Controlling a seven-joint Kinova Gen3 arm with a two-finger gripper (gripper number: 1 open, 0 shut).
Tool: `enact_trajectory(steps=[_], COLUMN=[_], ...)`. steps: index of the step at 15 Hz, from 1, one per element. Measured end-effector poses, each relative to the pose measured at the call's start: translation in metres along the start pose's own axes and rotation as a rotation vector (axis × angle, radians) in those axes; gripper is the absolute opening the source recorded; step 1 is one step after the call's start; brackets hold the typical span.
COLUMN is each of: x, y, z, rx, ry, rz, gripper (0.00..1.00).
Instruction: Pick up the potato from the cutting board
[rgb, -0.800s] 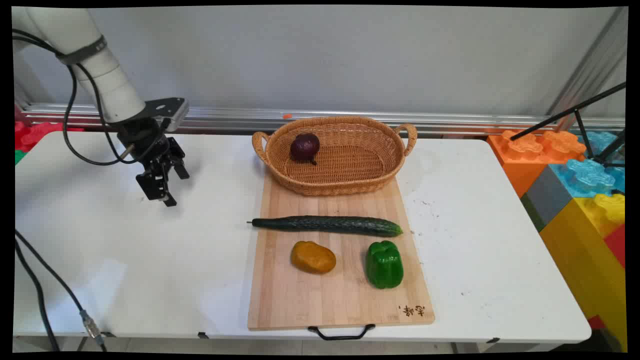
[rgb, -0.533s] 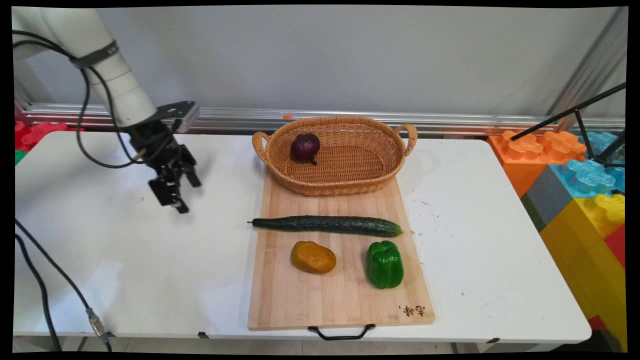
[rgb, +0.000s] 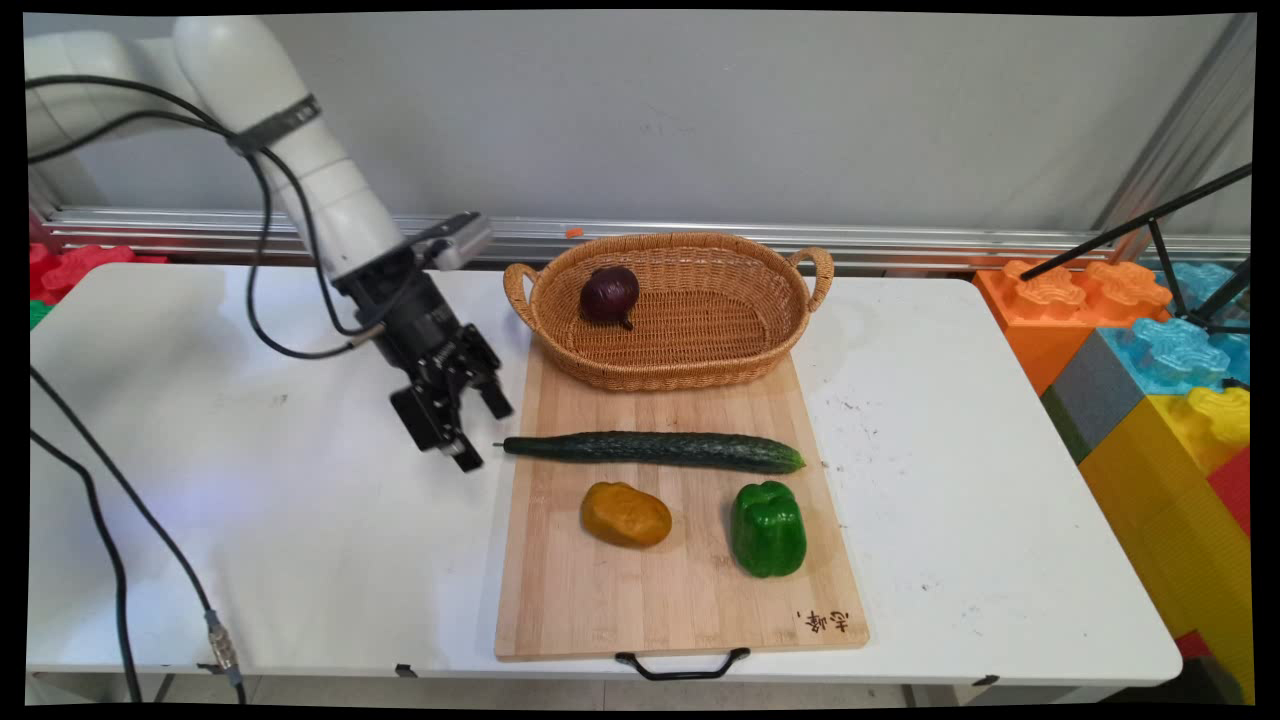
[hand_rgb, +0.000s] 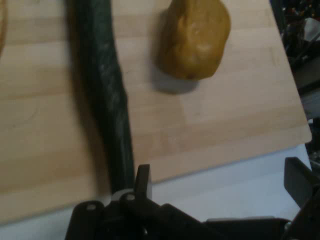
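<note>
My black gripper (rgb: 483, 435) hangs open over the white table, just left of the wooden cutting board (rgb: 620, 600), with nothing between its fingers. It is nearest the stem end of a long dark green cucumber (rgb: 655, 450) that lies across the board. In the hand view the gripper (hand_rgb: 220, 182) is open, the cucumber (hand_rgb: 107, 100) runs up from beside the left finger (hand_rgb: 142, 181), and an orange-brown potato (hand_rgb: 195, 37) lies beyond on the board (hand_rgb: 225, 125). On the board's near part sit the potato (rgb: 626, 514) and a green bell pepper (rgb: 767, 529).
A wicker basket (rgb: 700, 350) stands at the board's far end with a dark red onion (rgb: 610, 294) inside. Large coloured toy blocks (rgb: 1150, 360) stand off the table's right edge. Black cables (rgb: 110, 540) hang over the table's left part.
The arm has swung right and toward the near side, carrying the open gripper from the table's left part to the board's left edge by the cucumber's tip. The vegetables have not moved.
</note>
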Motion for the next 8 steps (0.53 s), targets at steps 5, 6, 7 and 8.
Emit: enact_trajectory(steps=[5, 6, 7, 8], x=[0.015, 0.018, 0.022, 0.025], y=[0.0, 0.0, 0.0, 0.002], z=[0.042, 0.051, 0.062, 0.071], rx=[-0.011, -0.011, -0.013, -0.017], ry=[0.034, 0.044, 0.056, 0.069], rz=[0.105, 0.12, 0.135, 0.148], gripper=[1.0, 1.0, 1.0, 1.0])
